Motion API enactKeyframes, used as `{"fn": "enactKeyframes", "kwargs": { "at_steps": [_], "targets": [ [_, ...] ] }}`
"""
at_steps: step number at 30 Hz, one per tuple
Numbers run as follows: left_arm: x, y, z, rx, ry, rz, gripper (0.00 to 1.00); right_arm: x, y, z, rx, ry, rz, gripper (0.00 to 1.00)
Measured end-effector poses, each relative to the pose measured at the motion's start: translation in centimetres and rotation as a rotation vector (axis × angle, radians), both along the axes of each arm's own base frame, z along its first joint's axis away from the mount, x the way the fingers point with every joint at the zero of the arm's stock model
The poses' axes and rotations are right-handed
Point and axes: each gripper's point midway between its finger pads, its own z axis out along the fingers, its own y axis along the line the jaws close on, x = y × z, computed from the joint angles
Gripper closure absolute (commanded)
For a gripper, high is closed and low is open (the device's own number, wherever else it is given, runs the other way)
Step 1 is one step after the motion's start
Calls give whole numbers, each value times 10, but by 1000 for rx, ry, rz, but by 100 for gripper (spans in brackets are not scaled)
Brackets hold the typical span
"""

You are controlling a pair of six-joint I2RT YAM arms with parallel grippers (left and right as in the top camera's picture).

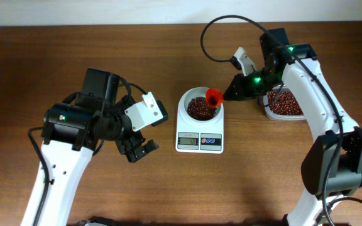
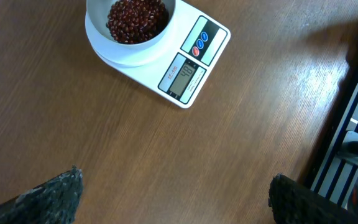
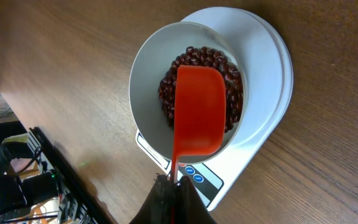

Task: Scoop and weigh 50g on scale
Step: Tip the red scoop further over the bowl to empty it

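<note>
Left fingers (image 2: 48,199): spread wide, holding nothing, above bare surface (image 1: 244,188) left of the scale.
Scale (image 1: 199,141): white, mid-surface, display and buttons on its front.
Bowl (image 1: 187,100): white, round, on the scale, part-filled with red beans (image 1: 198,109).
Scoop (image 1: 214,97): red, over the bowl's right rim.
Right fingers (image 3: 160,202): pinching the scoop handle, just right of the scale.
Tub (image 1: 286,105): clear, holding beans, further right of the scale, partly under the right arm.
</note>
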Motion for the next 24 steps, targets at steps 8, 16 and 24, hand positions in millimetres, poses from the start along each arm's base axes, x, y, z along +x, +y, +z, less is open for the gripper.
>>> {"fn": "enactKeyframes", "kwargs": {
  "at_steps": [8, 16, 24],
  "targets": [
    [0, 0, 0, 0, 0, 0, 1, -3, 12, 11, 90, -36, 66, 96],
    [0, 0, 0, 0, 0, 0, 1, -2, 3, 3, 26, 8, 4, 96],
    [0, 0, 0, 0, 0, 0, 1, -2, 3, 3, 26, 9, 2, 96]
  ]
}}
